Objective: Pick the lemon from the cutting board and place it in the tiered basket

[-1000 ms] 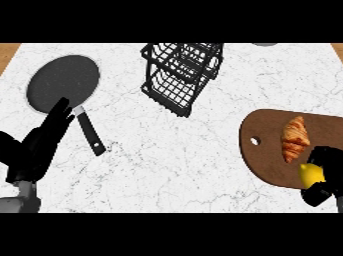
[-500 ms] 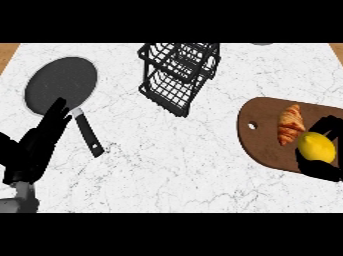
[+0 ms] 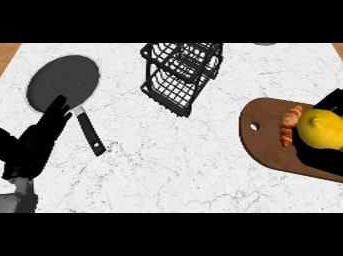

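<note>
The lemon (image 3: 322,129) was held over the cutting board (image 3: 271,150) at the right, the right hand (image 3: 336,160) fingers curled round it, and was best carried level to the basket (image 3: 180,75) at the far middle.

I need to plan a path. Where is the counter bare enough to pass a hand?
Bare marble lies between the pan and the cutting board, in front of the tiered basket. The board is crowded: the croissant, the lemon and the right hand fill it. The left hand rests beside the pan's handle.
</note>
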Tool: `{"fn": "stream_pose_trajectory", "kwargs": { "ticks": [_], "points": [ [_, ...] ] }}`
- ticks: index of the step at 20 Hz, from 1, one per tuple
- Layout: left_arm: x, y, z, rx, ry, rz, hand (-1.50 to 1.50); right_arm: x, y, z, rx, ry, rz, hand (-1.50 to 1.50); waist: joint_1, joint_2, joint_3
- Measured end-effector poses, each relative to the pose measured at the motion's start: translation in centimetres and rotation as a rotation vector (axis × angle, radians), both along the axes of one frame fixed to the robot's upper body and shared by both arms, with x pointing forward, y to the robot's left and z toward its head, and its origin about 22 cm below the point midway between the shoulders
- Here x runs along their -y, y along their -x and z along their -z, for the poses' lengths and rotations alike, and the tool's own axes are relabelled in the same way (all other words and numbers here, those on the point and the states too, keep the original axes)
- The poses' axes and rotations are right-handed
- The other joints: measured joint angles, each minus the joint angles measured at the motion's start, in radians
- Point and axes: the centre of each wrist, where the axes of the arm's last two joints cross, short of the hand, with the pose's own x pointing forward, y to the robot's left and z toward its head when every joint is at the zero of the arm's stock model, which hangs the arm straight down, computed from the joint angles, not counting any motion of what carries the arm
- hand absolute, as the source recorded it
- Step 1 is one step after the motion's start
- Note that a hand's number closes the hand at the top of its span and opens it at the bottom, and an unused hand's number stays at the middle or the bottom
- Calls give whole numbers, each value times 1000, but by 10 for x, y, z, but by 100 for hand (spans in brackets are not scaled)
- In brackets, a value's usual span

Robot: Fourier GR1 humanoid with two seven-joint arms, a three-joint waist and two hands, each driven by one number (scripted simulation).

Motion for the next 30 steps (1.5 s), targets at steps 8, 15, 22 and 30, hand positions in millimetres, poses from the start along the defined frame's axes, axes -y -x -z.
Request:
{"fn": "stream_pose_trajectory", "kwargs": {
  "ticks": [8, 15, 22, 30],
  "points": [
    [5, -1, 2, 11, 3, 16, 0, -71, -36, -37, -24, -15, -87, 150, 15, 3, 0],
    [6, -2, 2, 13, -2, 14, 0, -134, -80, -52, -48, -47, -101, 150, 17, 4, 0],
    [7, 1, -2, 10, -2, 13, 0, -173, -121, -64, -106, -57, -87, 150, 16, 4, 0],
    [3, 0, 5, 8, -5, 14, 0, -186, -156, -42, -165, -76, -59, 150, 16, 5, 1]
  ]
}}
